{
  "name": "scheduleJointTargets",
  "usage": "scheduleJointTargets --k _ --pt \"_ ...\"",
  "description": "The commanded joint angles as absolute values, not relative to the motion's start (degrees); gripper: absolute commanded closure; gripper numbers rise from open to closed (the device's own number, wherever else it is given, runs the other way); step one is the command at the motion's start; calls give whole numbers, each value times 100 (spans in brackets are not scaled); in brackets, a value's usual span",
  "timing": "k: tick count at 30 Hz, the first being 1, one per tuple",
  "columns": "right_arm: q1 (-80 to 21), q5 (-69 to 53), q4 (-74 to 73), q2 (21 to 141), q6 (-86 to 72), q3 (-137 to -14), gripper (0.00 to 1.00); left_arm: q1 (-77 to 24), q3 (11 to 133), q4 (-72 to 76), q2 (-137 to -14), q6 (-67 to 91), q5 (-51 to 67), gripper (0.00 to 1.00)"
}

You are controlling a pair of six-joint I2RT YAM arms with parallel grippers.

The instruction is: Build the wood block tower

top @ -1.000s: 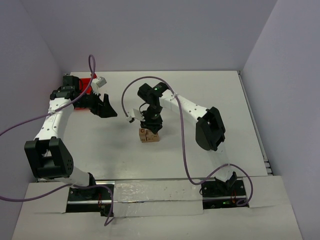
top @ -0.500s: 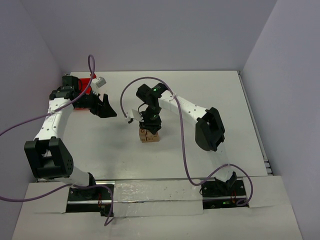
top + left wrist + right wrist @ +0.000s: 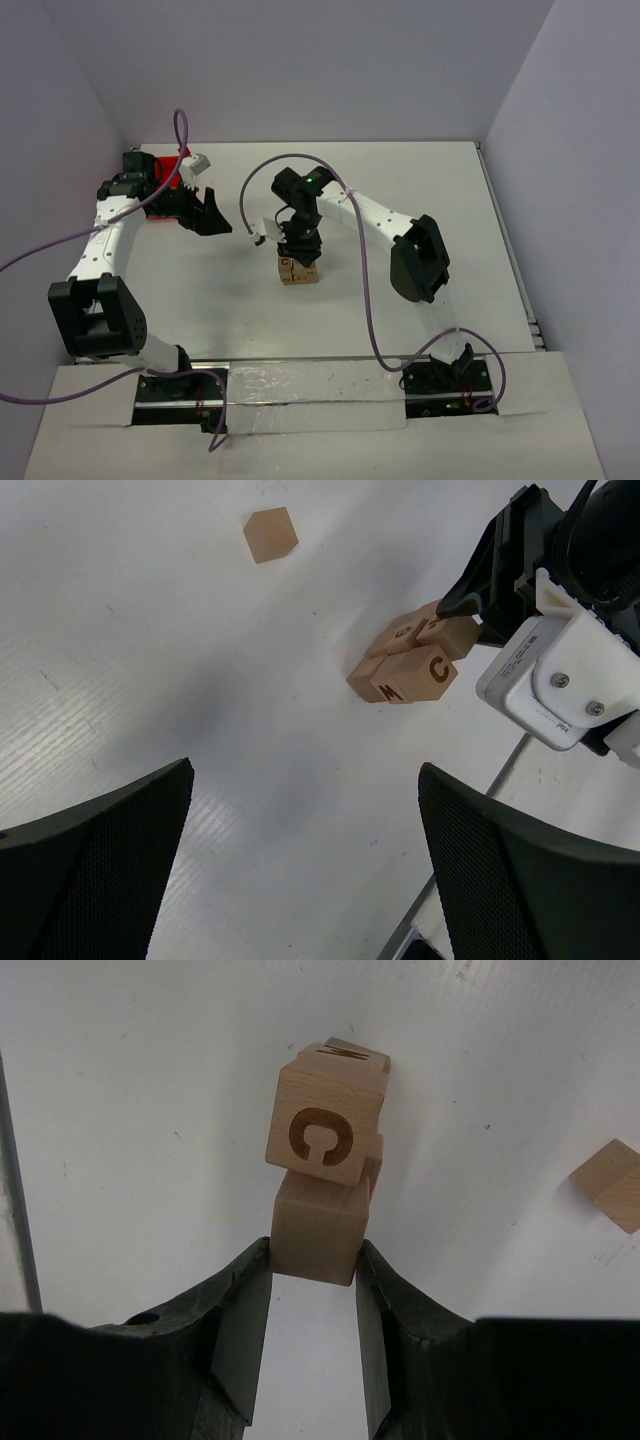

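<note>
The right gripper (image 3: 313,1260) pinches a plain wooden cube (image 3: 318,1232) against the C-marked block (image 3: 322,1130) of the wood block tower (image 3: 298,272), near the worktop's (image 3: 450,200) middle. The left gripper (image 3: 305,780) hangs spread wide near the far-left corner, beside the red bin (image 3: 172,168). One loose cube (image 3: 270,534) lies apart.

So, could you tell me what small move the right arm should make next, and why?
Probably open the right arm's jaws slightly: they are shut on a plain wood block that seems to sit against the C block, roughly level with it, though table contact is unclear.
</note>
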State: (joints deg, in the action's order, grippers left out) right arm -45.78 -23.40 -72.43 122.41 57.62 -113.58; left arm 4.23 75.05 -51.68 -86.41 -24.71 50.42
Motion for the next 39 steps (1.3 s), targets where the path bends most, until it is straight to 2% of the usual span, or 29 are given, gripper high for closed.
scheduleJointTargets --k 1,24,30,33,39 --pt "-4641 -2355 -7110 12296 5672 -11602 88 460 7655 -5215 -8640 -2628 5277 1" --pt "-4693 -2329 -7142 12370 5700 -11707 82 510 7686 -5269 -8724 -2685 5313 1" --pt "-4702 -2305 -7139 12336 5754 -11636 77 516 7714 -5303 -8749 -2713 5326 1" --pt "-4711 -2294 -7132 12336 5766 -11615 70 523 7734 -5331 -8767 -2729 5322 1" --pt "-4717 -2281 -7107 12325 5772 -11571 64 534 7761 -5352 -8787 -2748 5317 1"
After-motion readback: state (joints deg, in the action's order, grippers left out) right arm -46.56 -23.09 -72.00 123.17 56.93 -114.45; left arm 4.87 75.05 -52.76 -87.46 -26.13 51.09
